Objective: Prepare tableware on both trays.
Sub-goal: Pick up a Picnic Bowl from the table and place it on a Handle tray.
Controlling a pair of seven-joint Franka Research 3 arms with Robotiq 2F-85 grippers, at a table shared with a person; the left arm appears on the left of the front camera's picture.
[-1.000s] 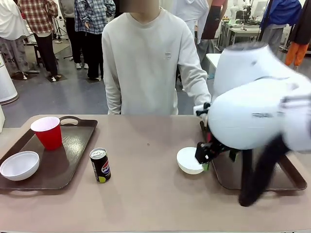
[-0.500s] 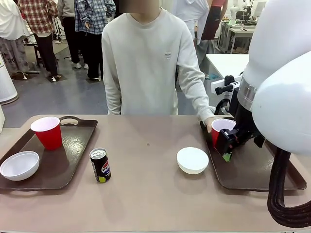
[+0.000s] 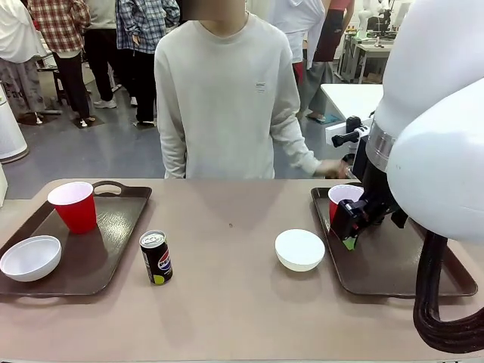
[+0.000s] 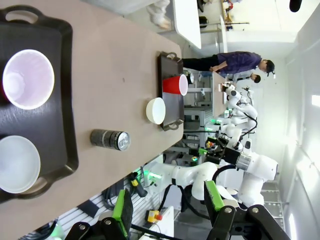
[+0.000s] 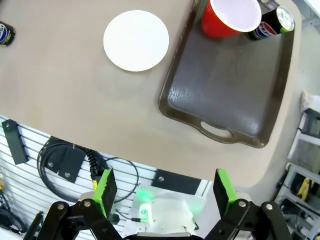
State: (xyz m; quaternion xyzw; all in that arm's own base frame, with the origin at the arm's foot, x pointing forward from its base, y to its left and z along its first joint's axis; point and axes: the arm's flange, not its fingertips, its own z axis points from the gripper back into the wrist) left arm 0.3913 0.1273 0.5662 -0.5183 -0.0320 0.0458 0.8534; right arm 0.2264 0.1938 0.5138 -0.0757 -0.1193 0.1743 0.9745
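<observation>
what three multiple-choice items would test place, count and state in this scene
1. Relative to the right tray, the middle bowl sits: A inside it; B on the table beside it; C beneath it.
2. Things standing on the left tray: A one; B two; C three.
3. The right gripper is: A open and empty; B shut on a can; C shut on a bowl.
Answers: B, bare tabletop surrounds it; B, a red cup and the left bowl; A, its fingers stand apart with nothing between.

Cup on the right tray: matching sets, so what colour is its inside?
White, inside a red plastic cup, clearest in the right wrist view.
</observation>
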